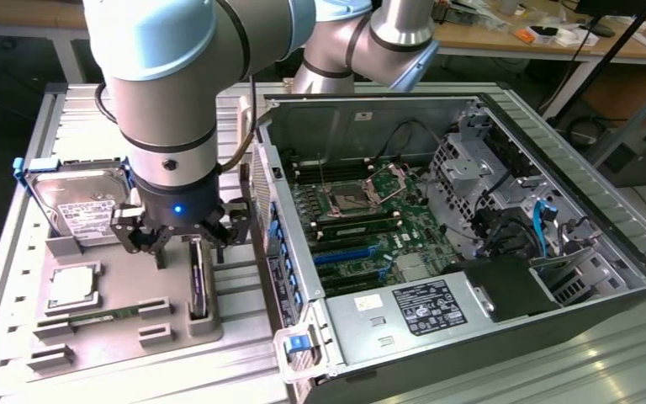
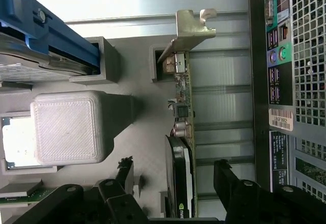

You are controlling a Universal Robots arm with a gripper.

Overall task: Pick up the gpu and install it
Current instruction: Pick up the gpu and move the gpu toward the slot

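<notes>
Straddling the gpu (image 2: 182,178), which stands on edge in a slot of the grey tray (image 1: 132,286) just beside the open computer case (image 1: 357,118), the fingers (image 2: 230,180) hang apart, seemingly not touching this light, stiff, fragile card, best pinched across its flat faces.

The gpu (image 1: 198,282) is a slim dark card with a black face, standing upright on its long edge in a slot of the grey holder (image 1: 132,290). Its silvery metal bracket (image 2: 189,30) caps one end
</notes>
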